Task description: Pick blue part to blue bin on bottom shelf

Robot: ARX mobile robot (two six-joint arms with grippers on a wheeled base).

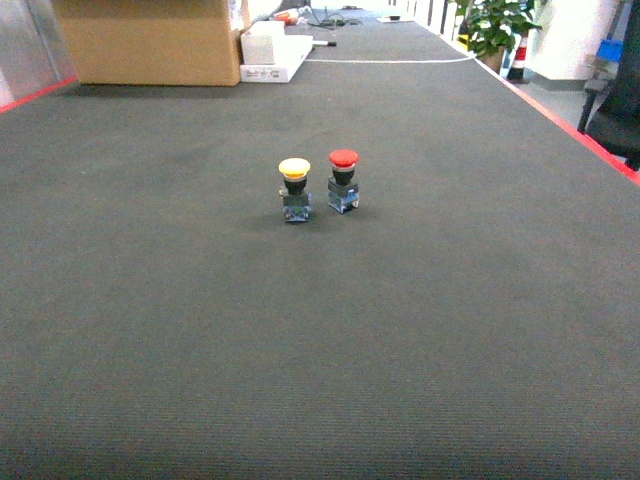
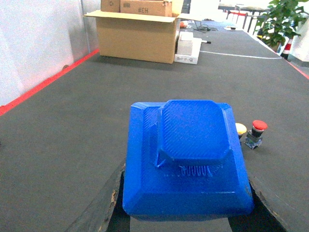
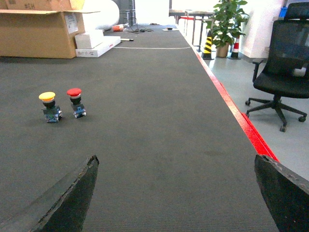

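Note:
The blue part, a chunky stepped plastic block, fills the lower middle of the left wrist view. My left gripper is shut on it, with a dark finger pressed against each side. In the right wrist view my right gripper stands open above bare dark carpet, nothing between its fingers. The head view shows neither gripper nor the blue part. The blue bin and the bottom shelf are out of view.
A yellow-capped push button and a red-capped one stand side by side mid-carpet. Far back are a cardboard box and white boxes. A red line edges the carpet on the right, an office chair beyond it.

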